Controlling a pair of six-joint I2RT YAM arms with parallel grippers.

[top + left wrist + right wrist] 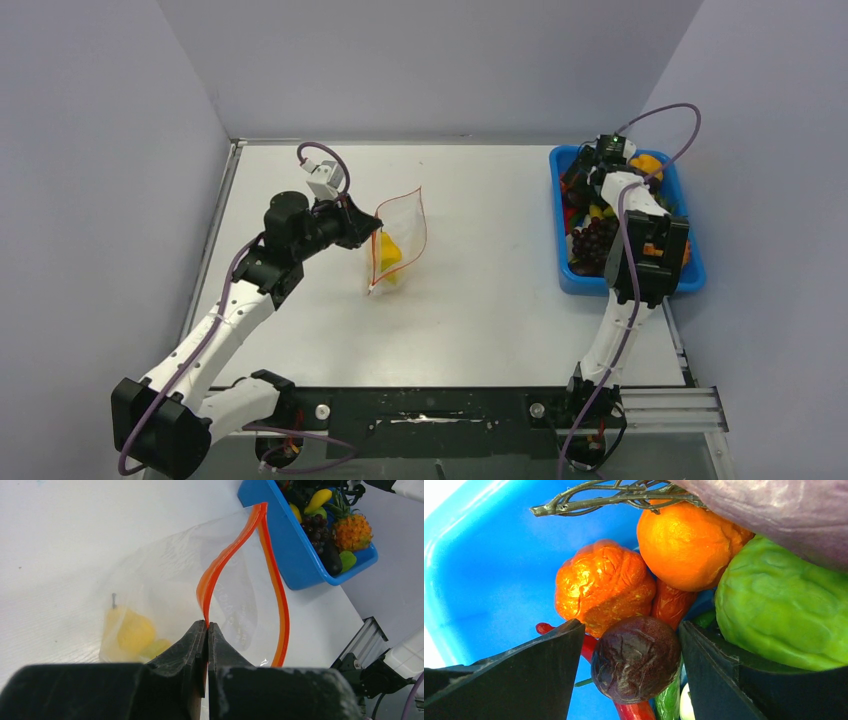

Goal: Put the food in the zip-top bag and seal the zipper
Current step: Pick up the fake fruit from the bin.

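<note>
The clear zip-top bag (402, 238) stands on edge at mid-table, its mouth held open. My left gripper (366, 232) is shut on one side of the red zipper (225, 562); in the left wrist view its jaws (207, 625) pinch the strip. Yellow and green food pieces (131, 632) lie inside the bag (160, 575). My right gripper (592, 172) is down in the blue bin (640, 282). In the right wrist view it (631, 632) is open, its fingers on either side of a dark purple round fruit (636, 657), with a gap at the left finger.
The bin (484, 555) holds an orange bumpy piece (601, 585), an orange round fruit (689, 545), a green piece (784, 610), red chilli, purple grapes (592, 240) and a pineapple (352, 530). Grey walls enclose the table on three sides.
</note>
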